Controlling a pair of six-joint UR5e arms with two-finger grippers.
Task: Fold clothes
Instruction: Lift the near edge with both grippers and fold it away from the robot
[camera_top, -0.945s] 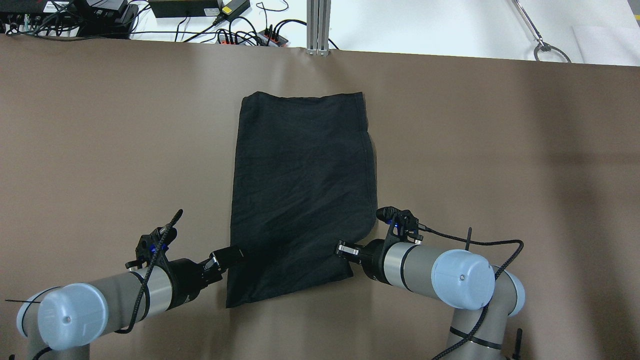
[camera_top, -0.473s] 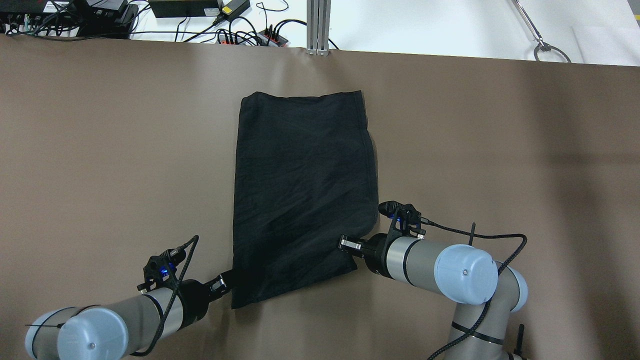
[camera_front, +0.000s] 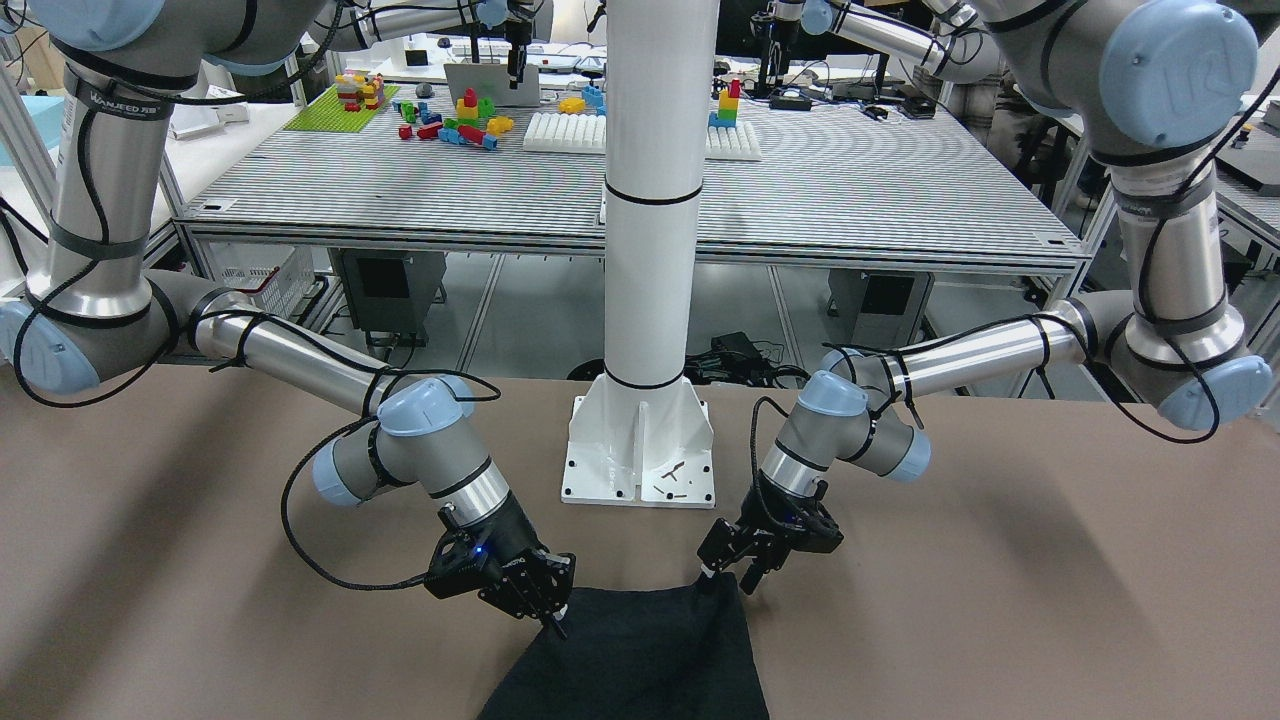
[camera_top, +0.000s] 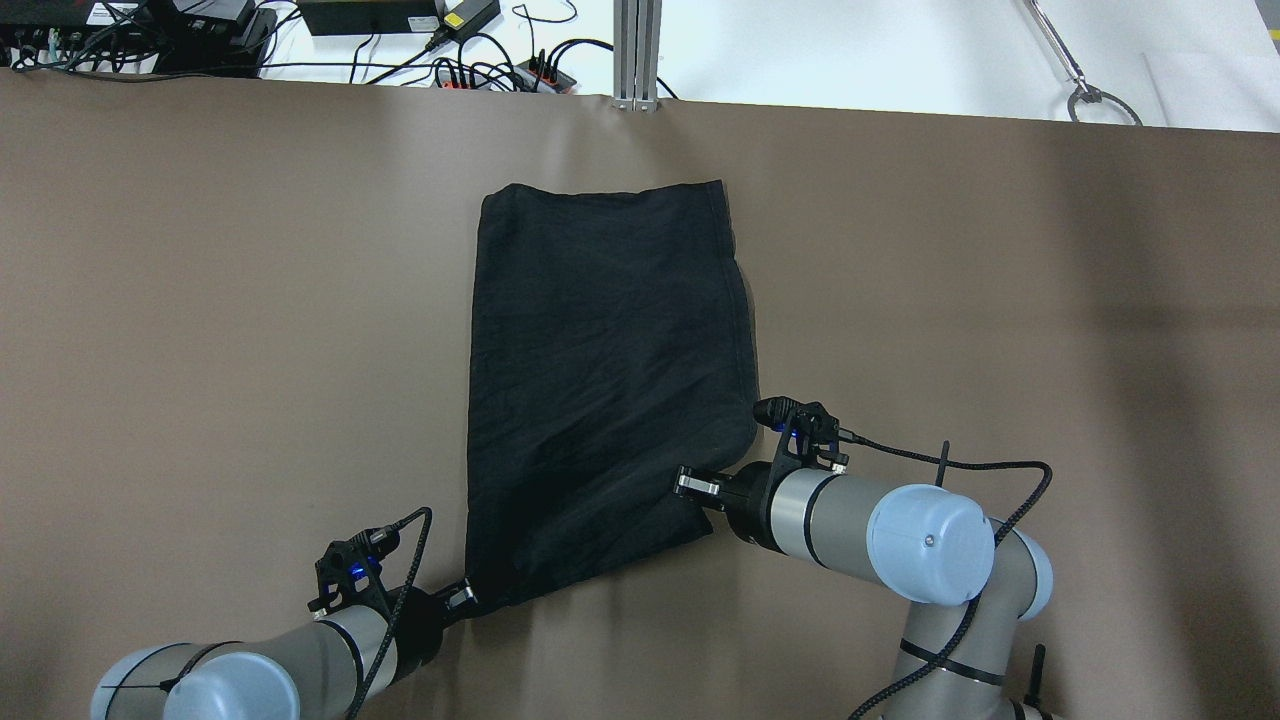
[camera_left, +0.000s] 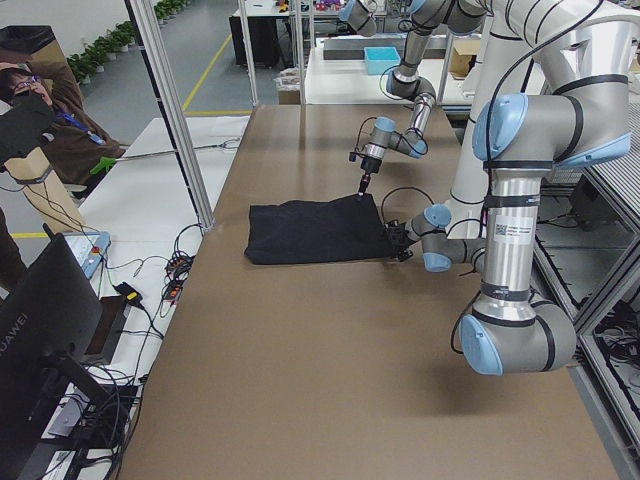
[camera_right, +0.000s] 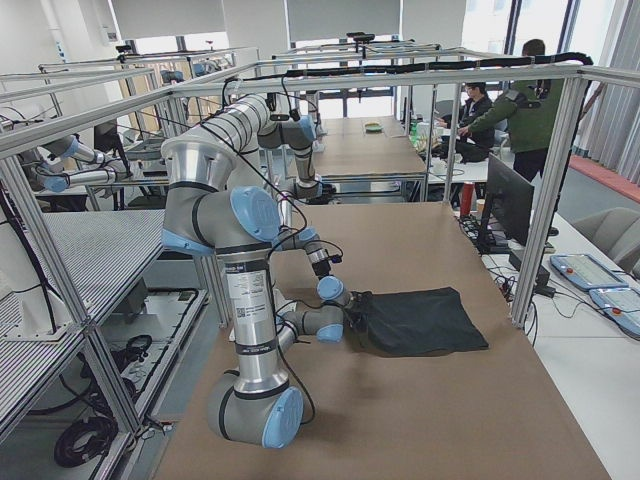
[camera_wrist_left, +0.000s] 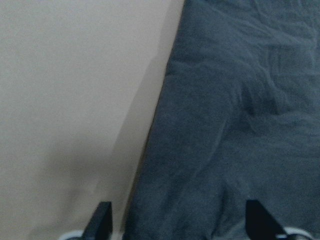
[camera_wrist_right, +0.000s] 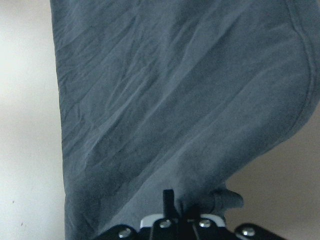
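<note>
Left pincer (camera_top: 463, 597) has drawn back across the bench (camera_top: 200, 300) from the side hem of the clothes (camera_top: 600, 350) to their near-left corner. The clothes lie at mid-bench, the near-right corner held up off it, with the near edge slanting and slightly shifted. Right pincer (camera_top: 693, 487) has scarcely moved and stays pinched on the near-right corner, the fabric bunched at its tips. Left fingers (camera_wrist_left: 102, 223) are spread, the hem lying between them ungripped. Judged: once the left closes, both near corners are held for a fold away from the robot
</note>
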